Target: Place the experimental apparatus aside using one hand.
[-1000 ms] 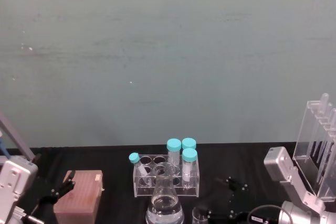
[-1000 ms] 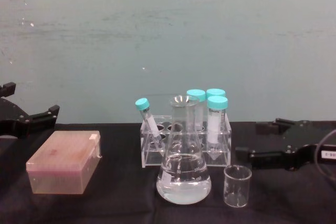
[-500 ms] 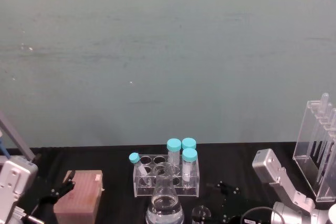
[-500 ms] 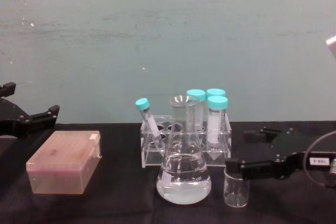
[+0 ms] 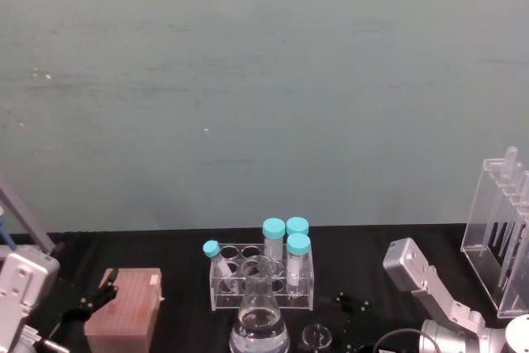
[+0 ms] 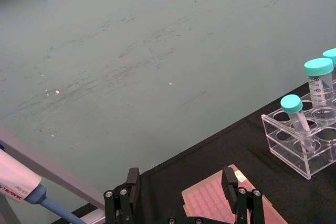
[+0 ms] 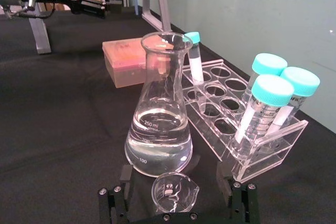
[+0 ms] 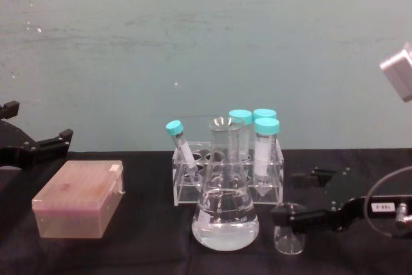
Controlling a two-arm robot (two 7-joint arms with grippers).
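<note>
A small clear beaker (image 8: pixel 288 237) stands right of the conical flask (image 8: pixel 225 214) holding clear liquid. My right gripper (image 8: pixel 297 198) is open, low over the table, with one finger on each side of the beaker. The right wrist view shows the beaker (image 7: pixel 174 192) between the two black fingers (image 7: pixel 113 203) of the right gripper (image 7: pixel 176 202), with the flask (image 7: pixel 159 140) just beyond it. From the head view the beaker (image 5: pixel 316 336), flask (image 5: pixel 259 328) and right gripper (image 5: pixel 347 324) sit at the bottom. A tall acrylic stand (image 5: pixel 500 237) with long pipettes is at the far right.
A clear rack (image 8: pixel 225 172) with several teal-capped tubes stands behind the flask. A pink tip box (image 8: pixel 77 198) lies at the left. My left gripper (image 8: pixel 38 125) hangs open above the box's far left, idle; its wrist view shows the box (image 6: pixel 220 203) below the left gripper (image 6: pixel 181 187).
My right gripper has slid left across the table until its open fingers straddle the small beaker. The left arm has not moved.
</note>
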